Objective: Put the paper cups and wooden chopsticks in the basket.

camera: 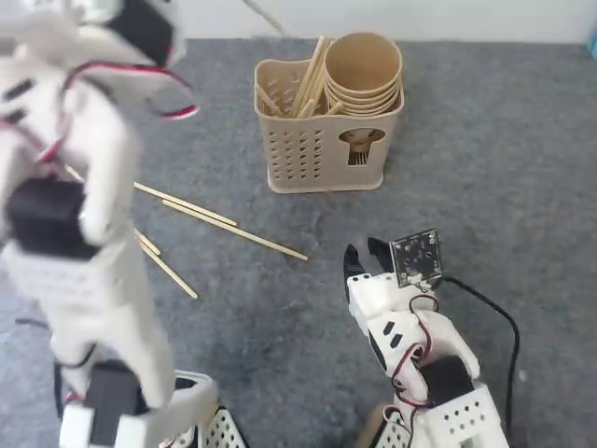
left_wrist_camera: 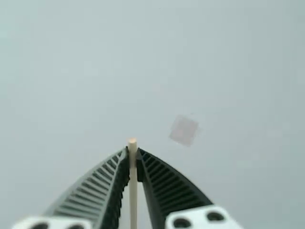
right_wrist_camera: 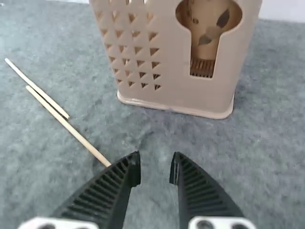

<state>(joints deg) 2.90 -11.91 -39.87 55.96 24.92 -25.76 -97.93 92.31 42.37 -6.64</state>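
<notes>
Your high view looks steeply down on the grey mat (camera: 485, 187). Your right wrist view sits low behind the right gripper (right_wrist_camera: 155, 164), close to the basket (right_wrist_camera: 176, 62). Both views share the basket and 2 loose chopsticks (right_wrist_camera: 62, 120). Your left wrist view faces a blank pale surface past the left gripper (left_wrist_camera: 132, 152).

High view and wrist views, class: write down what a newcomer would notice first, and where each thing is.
The beige perforated plastic basket stands at the far side of the grey mat, holding stacked brown paper cups and several wooden chopsticks. More loose chopsticks lie on the mat in front of it, beside the open right gripper. The left gripper is shut on a single wooden stick.
</notes>
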